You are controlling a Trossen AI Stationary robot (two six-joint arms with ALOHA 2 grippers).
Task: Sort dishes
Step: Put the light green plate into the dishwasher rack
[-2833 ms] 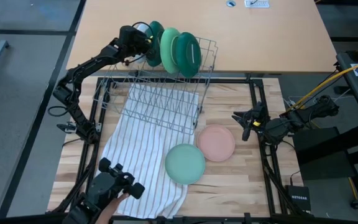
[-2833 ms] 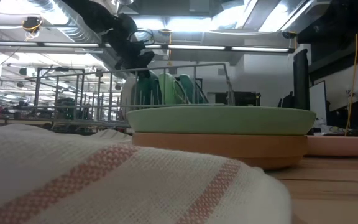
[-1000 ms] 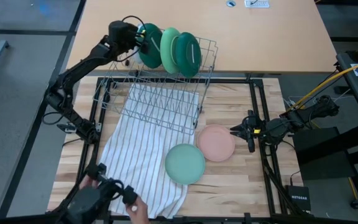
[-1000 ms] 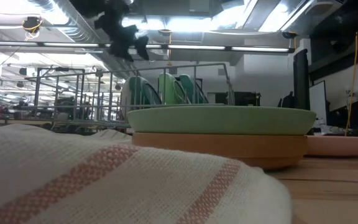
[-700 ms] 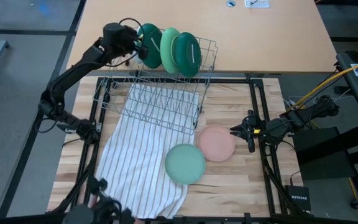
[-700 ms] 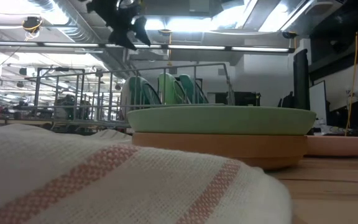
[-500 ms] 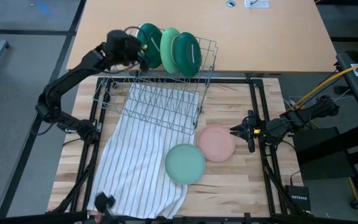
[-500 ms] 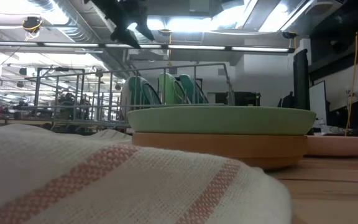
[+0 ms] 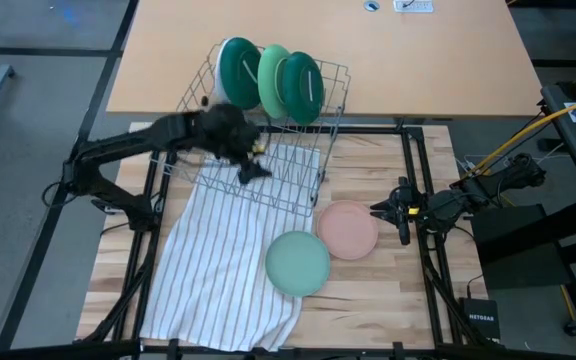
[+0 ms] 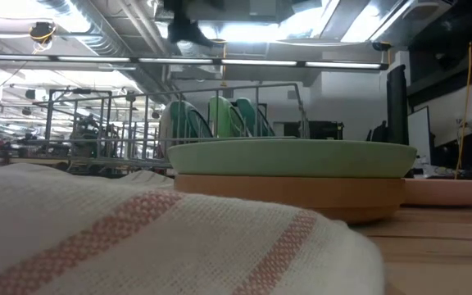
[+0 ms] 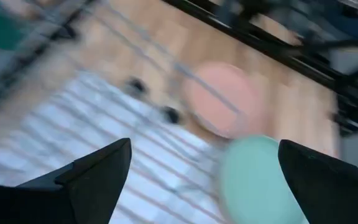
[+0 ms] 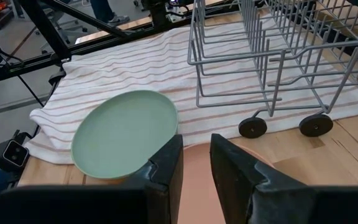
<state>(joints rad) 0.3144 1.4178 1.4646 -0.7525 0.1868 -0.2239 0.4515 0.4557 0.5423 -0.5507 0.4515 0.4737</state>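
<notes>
Rack (image 9: 268,150) under wide-open left tool (image 9: 251,160); right tool (image 9: 396,210), narrow, beside pink plate (image 9: 347,229).

From above I see my light wooden counter (image 9: 368,300) framed in black rails, with a second, smooth tan tabletop (image 9: 418,60) butted against its far edge and grey floor (image 9: 28,120) spreading out to the left. A yellow cable (image 9: 528,135) runs in from the right. Looking level across the counter, I see a ceiling of silver ducts (image 10: 80,33) and long strip lights (image 10: 301,61), a white wall (image 10: 342,98) behind, and a dark monitor (image 10: 397,102) at the right.
</notes>
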